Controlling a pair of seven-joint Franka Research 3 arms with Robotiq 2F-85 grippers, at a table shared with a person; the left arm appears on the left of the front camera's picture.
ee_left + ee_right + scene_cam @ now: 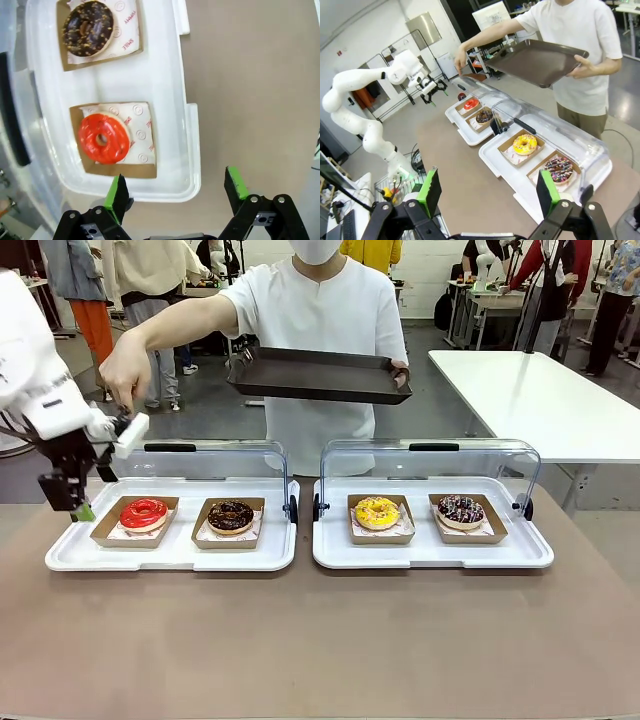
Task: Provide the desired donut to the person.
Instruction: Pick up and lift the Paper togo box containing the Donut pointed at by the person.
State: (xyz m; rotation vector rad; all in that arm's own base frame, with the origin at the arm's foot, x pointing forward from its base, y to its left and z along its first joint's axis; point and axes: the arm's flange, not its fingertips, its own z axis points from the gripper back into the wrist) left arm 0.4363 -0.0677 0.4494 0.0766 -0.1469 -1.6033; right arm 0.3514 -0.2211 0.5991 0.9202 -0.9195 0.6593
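The person (318, 330) stands at the far side with a dark tray (315, 375) in one hand. The other hand (125, 370) reaches out, fingers down, above the far left end of the left white tray (170, 555), where the red donut (144, 512) lies in a paper box beside a chocolate donut (231, 515). The left gripper (176, 187) hovers over that tray's outer end, just beside the red donut, its fingers spread wide and empty, and the right gripper (487, 192) hangs well back from the trays, its fingers wide apart and empty too.
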